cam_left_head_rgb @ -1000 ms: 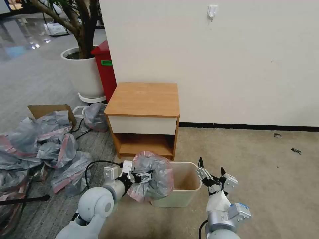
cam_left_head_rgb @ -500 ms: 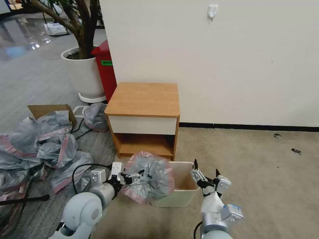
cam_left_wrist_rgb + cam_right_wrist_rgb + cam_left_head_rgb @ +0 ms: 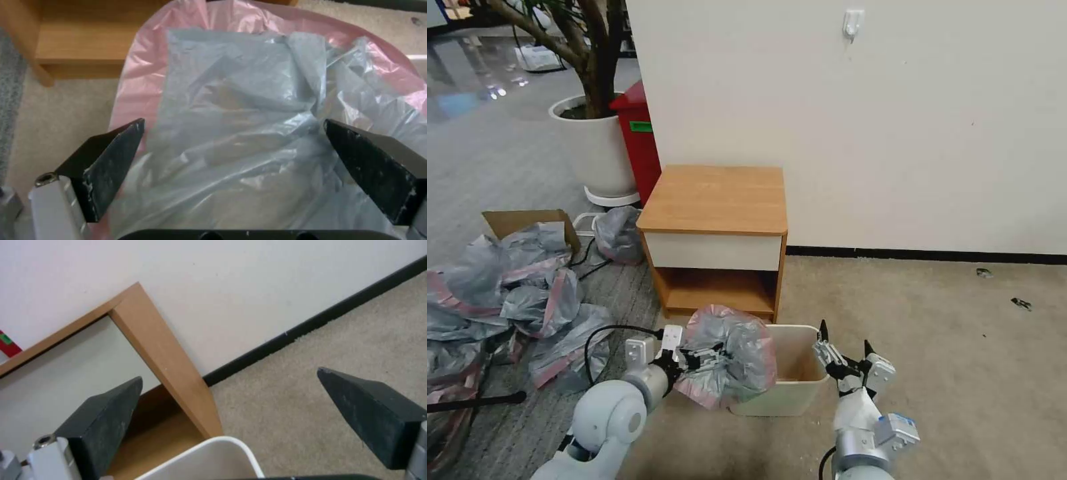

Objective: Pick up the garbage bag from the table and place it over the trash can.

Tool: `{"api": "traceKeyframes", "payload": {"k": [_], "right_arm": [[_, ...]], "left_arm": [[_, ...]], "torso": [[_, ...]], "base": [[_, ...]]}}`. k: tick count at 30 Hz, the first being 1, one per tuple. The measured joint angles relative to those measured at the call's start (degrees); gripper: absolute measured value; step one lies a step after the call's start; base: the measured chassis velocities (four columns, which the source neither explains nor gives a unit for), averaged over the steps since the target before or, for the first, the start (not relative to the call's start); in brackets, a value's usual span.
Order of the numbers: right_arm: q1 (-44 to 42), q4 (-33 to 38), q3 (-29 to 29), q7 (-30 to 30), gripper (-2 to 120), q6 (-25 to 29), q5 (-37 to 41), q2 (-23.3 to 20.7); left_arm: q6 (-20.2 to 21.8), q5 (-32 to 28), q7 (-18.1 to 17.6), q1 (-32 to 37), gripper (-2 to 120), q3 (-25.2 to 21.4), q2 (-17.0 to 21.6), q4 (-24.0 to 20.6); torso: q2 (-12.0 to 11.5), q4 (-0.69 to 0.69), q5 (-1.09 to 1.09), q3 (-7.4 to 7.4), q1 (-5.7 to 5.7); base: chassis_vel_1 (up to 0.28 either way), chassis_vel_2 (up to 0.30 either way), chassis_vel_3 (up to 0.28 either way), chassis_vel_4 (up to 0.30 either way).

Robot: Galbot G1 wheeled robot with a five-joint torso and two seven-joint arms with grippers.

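Hanging over the left rim of the small cream-beige plastic trash can (image 3: 790, 393), the crinkled grey garbage bag with a pink band (image 3: 730, 357) is draping around the left gripper (image 3: 706, 357), whose fingers are standing wide apart inside the bag's plastic. The right gripper (image 3: 844, 337) is hovering spread open and empty above the can's right rim, in front of the orange-brown wooden table (image 3: 717, 200).

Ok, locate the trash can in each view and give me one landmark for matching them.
Head view: the trash can sits low at centre, on the carpet in front of the table, its left part covered by the garbage bag.
Left wrist view: a pale sliver at the edge past the bag may be its rim; I cannot tell.
Right wrist view: its white rim corner.
Shared landmark: the table.
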Motion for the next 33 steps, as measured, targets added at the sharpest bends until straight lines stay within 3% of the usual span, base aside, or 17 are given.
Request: {"api": "traceKeyframes", "payload": {"k": [15,24,33], "right_arm": [[-0.5,0.5,0.8,0.1,100,0.3,-0.7,0.2],[-0.9,0.5,0.6,0.1,100,0.5,-1.3,0.4],[-0.9,0.4,0.7,0.1,100,0.8,-1.4,0.3]], "left_arm": [[0.0,-0.3,0.7,-2.6,97,1.6,0.4,3.7],[0.0,-1.3,1.9,-3.6,67,3.0,-0.3,5.8],[-0.2,0.4,2.4,-3.9,28,4.2,-1.1,7.1]], "torso": [[0.0,0.00,0.00,0.00,0.00],[0.0,0.00,0.00,0.00,0.00],[0.0,0.01,0.01,0.00,0.00]], "base": [[0.000,0.000,0.000,0.000],[0.000,0.000,0.000,0.000],[0.000,0.000,0.000,0.000]]}}
